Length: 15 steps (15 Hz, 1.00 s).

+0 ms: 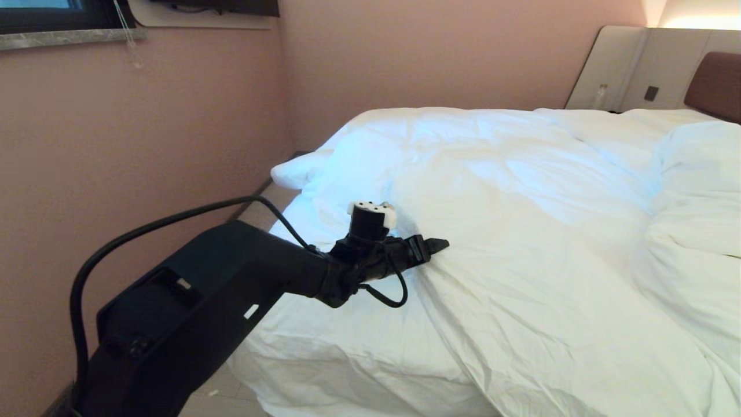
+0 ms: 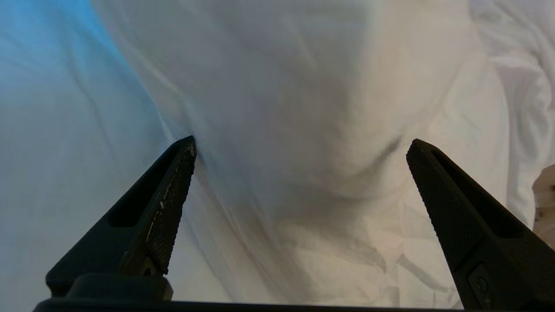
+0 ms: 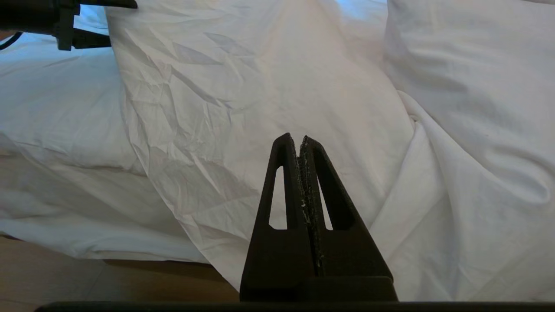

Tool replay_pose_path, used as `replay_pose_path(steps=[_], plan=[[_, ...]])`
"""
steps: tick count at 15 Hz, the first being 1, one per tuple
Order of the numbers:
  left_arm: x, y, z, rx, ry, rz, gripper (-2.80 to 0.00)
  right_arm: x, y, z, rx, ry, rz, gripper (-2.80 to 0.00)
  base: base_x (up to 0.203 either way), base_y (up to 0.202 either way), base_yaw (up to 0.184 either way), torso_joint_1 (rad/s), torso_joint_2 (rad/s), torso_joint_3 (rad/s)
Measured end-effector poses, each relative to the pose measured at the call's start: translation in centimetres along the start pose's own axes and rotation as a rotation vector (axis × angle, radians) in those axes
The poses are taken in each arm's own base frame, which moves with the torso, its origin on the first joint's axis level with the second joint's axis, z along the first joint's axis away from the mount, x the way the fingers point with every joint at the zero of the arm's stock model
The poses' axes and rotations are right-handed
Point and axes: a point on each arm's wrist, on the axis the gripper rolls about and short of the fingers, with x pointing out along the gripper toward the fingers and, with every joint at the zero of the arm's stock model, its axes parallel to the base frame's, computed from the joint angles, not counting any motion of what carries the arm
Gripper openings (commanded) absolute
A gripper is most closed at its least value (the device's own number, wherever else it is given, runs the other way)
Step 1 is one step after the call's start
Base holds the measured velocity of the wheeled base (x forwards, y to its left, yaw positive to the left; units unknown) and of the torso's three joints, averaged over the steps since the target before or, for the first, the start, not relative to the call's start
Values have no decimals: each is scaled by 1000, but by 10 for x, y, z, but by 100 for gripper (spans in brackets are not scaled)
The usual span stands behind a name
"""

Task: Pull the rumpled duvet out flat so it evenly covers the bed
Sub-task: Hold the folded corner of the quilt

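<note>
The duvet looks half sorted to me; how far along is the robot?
Done: the duvet covers most of the bed. In hand: the left pincer is open, tips pressed into the cloth, gripping nothing. Left: a bunched heap on the right and creases need pulling flat. The right pincer is shut, idle near the bed's edge.

A thick, creased white cotton duvet point(image 1: 492, 231) fills the centre and right of the frame, bunched into a high fold at the right edge. The black left gripper point(image 1: 431, 246) reaches from the lower left over it. Pink walls point(image 1: 145, 145) fill the upper left.
</note>
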Motion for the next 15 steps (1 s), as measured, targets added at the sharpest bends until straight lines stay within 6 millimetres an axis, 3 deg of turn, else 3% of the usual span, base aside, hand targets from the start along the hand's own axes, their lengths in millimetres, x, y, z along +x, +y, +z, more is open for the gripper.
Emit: replay_pose_path(steps=[15], plan=[[17, -8, -16, 41, 7, 99, 0, 0, 0, 0, 0, 0, 0, -280, 0, 0, 0, 0, 0, 0]])
